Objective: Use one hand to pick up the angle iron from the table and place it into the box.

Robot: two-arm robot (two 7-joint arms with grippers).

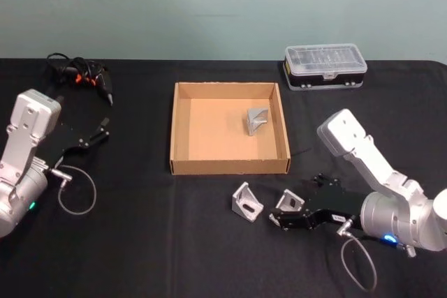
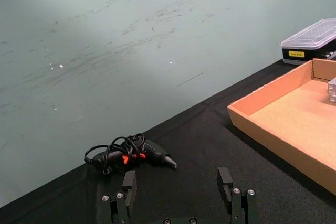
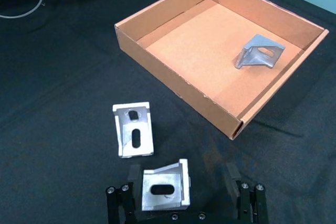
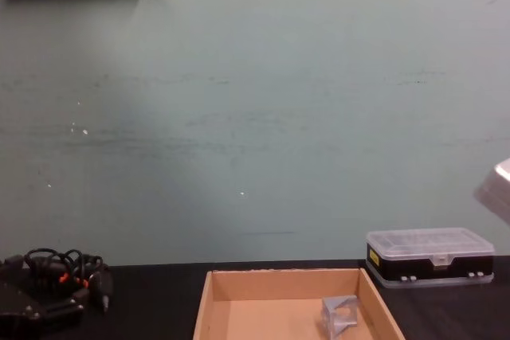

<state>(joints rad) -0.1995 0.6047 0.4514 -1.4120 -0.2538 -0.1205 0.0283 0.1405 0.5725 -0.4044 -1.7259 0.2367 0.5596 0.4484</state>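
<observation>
My right gripper (image 1: 292,204) sits low at the lower right of the head view, its fingers spread to either side of an angle iron (image 1: 288,202) that lies on the table (image 1: 140,242). In the right wrist view one finger (image 3: 134,174) is just beside the piece and the other stands apart from it. A second angle iron (image 1: 246,202) lies just to its left on the table, and a third (image 1: 257,121) rests inside the box (image 1: 229,167), at frame centre. My left gripper (image 1: 94,137) hangs at the left edge with its fingers apart, holding nothing.
</observation>
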